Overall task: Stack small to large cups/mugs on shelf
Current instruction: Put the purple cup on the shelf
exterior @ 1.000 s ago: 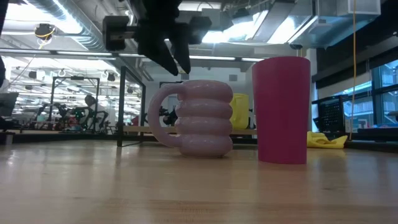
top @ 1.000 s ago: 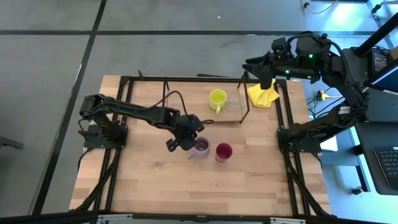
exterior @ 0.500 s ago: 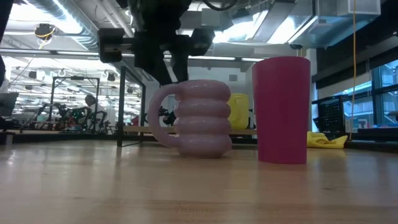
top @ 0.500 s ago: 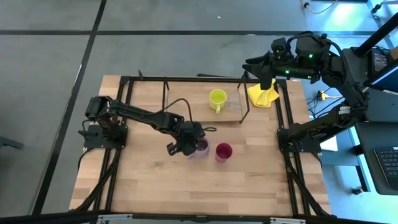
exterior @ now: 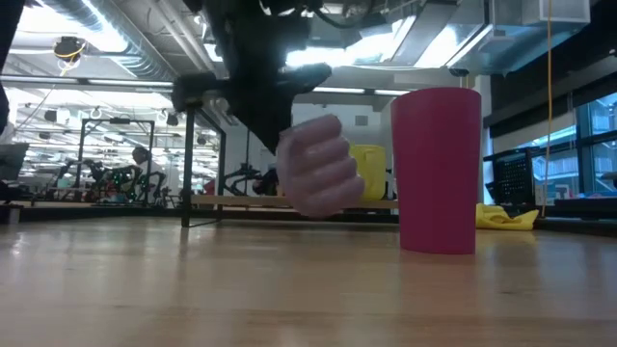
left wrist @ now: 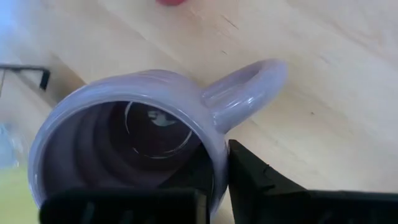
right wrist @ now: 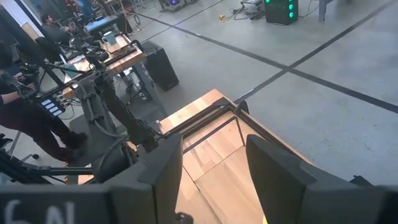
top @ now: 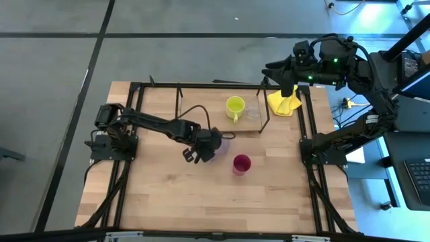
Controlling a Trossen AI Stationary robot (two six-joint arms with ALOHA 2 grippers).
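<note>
My left gripper is shut on the pale lilac mug, which is up off the table and tilted. The dark red cup stands on the table just to its right and also shows in the low view. The yellow-green mug and the tiny clear glass stand on the board of the shelf at the far side. My right gripper is open and empty, high over the yellow cloth at the far right. My left gripper pinches the mug's wall at the rim, next to the handle. One finger is inside the mug and one finger is outside. The fingers come from above, slanting. The mug is lifted clear of the table and tilted.
The shelf's thin black rods rise at its left and right ends. The black table frame runs along both sides of the table. Bare wooden tabletop lies toward the near edge.
My left gripper has come down on the lilac mug's rim, taken hold, and lifted it. The mug stood upright on the table beside the red cup; now it is off the table, tilted, and a little nearer the shelf. The red cup has stayed put.
</note>
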